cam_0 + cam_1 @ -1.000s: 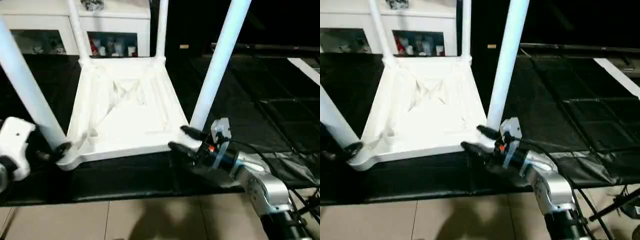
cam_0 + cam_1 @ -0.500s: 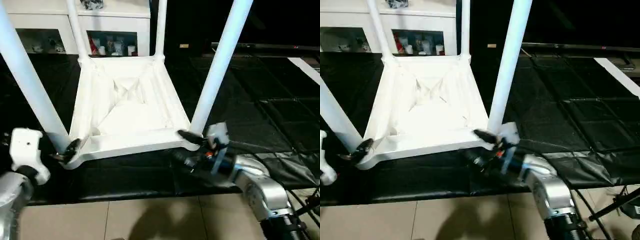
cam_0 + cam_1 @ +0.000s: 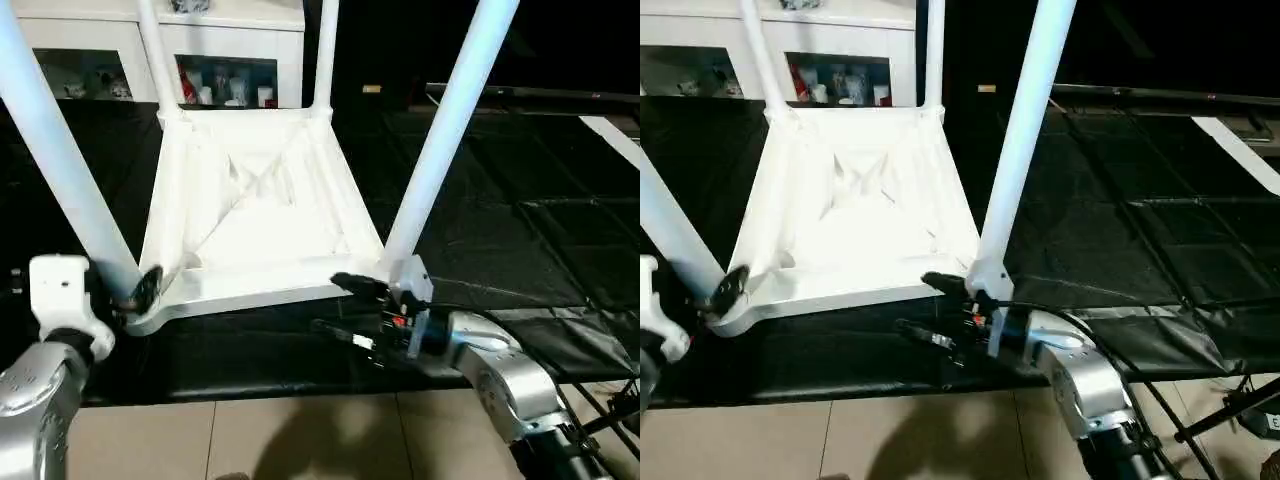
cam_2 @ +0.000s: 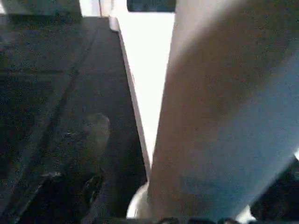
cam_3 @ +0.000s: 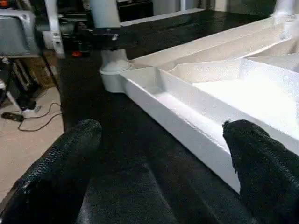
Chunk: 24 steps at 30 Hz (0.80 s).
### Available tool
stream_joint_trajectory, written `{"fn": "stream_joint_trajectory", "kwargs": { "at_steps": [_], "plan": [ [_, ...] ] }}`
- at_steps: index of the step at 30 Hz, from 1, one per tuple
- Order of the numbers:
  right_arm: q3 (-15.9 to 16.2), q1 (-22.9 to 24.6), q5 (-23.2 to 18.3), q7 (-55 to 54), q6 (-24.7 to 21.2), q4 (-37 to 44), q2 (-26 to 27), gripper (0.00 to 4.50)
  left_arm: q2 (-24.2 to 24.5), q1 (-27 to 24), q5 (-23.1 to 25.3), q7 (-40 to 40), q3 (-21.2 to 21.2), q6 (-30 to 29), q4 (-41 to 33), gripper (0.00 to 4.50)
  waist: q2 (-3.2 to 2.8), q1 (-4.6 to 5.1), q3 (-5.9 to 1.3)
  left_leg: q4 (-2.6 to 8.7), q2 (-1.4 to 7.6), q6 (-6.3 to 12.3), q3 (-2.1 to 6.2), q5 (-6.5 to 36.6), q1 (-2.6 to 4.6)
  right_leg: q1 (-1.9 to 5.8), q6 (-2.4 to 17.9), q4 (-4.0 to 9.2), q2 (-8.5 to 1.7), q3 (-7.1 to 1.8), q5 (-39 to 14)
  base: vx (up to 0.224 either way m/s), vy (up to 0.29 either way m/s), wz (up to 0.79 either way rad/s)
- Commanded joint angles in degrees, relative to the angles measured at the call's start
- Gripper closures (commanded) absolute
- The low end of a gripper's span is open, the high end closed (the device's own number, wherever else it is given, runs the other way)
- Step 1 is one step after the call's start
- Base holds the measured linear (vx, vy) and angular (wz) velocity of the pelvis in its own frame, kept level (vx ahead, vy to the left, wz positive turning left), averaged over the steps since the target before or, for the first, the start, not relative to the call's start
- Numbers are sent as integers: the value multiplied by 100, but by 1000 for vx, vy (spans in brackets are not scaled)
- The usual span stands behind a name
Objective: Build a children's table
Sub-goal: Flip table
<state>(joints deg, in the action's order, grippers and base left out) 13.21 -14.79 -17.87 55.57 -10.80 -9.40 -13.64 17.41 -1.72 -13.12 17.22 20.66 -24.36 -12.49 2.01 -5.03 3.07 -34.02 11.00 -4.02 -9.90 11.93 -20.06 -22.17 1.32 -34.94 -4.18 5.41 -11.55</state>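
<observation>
Where four legs rise: upturned table (image 3: pixel 255 215), both claws beside near corners.

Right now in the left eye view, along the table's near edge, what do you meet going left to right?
left gripper → near-left leg at its corner socket → tabletop's near rim → right gripper → near-right leg
</observation>
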Motion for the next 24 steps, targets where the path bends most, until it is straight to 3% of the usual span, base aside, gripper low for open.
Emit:
{"fn": "stream_joint_trajectory", "kwargs": {
  "at_steps": [1, 7, 8, 16, 24],
  "plan": [
    [84, -46, -24, 156, -62, 21, -32, 0, -106, -2, 45, -89, -88, 123, 94, 60, -142, -5, -253, 483, 280, 143, 124, 1208, -7, 237, 990, 428, -426, -371, -895, 0, 0, 0],
    [169, -91, -83, 496, 69, 36, -16, 0, -301, 48, 70, -325, -35, 330, 221, 116, -136, -11, -254, 490, 294, 130, 130, 1373, 5, 234, 954, 458, -436, -369, -1075, 0, 0, 0],
    [168, -107, -93, 488, 76, 23, -8, 0, -297, 39, 66, -333, -45, 355, 240, 126, -161, -13, -264, 488, 294, 118, 132, 1374, 8, 237, 960, 448, -433, -369, -1054, 0, 0, 0],
    [127, -91, -52, 444, 130, -45, 52, 0, -454, -97, 10, -374, -109, 455, 249, 195, -141, -15, -292, 475, 301, 105, 126, 1225, 2, 254, 1046, 416, -437, -371, -772, 0, 0, 0],
    [98, -91, 17, 245, 199, -149, 152, 0, -862, 40, -488, -483, -57, 367, 199, 229, -139, -19, -303, 462, 299, 120, 117, 1159, 0, 262, 1092, 409, -440, -372, -691, 0, 0, 0]
  ]
}}
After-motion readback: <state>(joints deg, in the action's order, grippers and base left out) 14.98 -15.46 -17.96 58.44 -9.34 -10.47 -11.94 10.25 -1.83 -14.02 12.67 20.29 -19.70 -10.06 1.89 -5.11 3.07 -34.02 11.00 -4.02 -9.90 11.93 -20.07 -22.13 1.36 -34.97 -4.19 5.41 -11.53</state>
